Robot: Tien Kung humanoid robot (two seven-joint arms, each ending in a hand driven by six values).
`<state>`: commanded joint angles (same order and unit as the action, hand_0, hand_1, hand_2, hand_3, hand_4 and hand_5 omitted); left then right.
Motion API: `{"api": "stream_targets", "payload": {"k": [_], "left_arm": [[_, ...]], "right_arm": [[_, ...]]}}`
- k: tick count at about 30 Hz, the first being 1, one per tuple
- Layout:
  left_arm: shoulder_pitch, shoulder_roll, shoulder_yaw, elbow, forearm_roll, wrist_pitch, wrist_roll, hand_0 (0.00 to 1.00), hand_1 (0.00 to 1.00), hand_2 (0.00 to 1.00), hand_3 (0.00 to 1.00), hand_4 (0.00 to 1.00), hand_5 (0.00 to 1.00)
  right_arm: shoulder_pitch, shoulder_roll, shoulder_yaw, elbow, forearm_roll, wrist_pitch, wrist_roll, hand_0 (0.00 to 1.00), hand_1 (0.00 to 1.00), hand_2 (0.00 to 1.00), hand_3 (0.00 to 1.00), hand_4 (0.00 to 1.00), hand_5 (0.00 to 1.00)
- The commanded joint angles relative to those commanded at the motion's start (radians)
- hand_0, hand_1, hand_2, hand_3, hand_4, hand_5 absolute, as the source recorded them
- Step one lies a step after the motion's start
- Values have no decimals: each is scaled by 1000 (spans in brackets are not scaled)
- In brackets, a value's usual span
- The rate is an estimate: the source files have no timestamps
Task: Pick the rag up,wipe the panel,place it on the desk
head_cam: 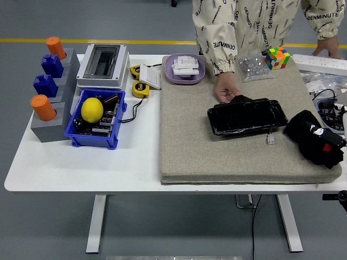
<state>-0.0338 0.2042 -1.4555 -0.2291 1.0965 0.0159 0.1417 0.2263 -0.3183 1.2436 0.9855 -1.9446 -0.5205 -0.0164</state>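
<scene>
While my right hand (pixel 323 136) sits on the rag (pixel 308 136), grip unclear, I judge lifting, wiping the panel (pixel 246 117) and setting down all remain.

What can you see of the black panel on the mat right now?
The black panel is a glossy, long rectangular slab with rounded corners, lying flat on the grey felt mat, slightly skewed. A person's hand holds its far left edge. A small white connector lies just off its near edge. The black rag sits apart to its right.
</scene>
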Motion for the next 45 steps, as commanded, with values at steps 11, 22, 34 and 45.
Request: {"api": "stream_targets", "payload": {"k": [11, 22, 34, 45], "left_arm": [[-1, -3, -4, 1, -1, 0, 0, 608, 640, 656, 562, 629, 442], [-7, -4, -6, 0, -2, -1, 0, 609, 640, 656, 562, 630, 443], [-8, -7, -2, 1, -7, -1, 0, 608, 640, 655, 561, 629, 442], [-11, -9, 4, 1, -12, -2, 0, 608, 640, 655, 561, 629, 443]], "right_arm": [[13, 25, -4, -67, 21, 0, 20, 853, 794, 828, 820, 998, 695], [57, 54, -37, -155, 58, 5, 35, 850, 793, 826, 817, 998, 691], [82, 77, -60, -203, 74, 11, 43, 851, 793, 825, 815, 998, 689], [87, 84, -77, -224, 88, -2, 55, 850, 792, 823, 811, 998, 686]]}}
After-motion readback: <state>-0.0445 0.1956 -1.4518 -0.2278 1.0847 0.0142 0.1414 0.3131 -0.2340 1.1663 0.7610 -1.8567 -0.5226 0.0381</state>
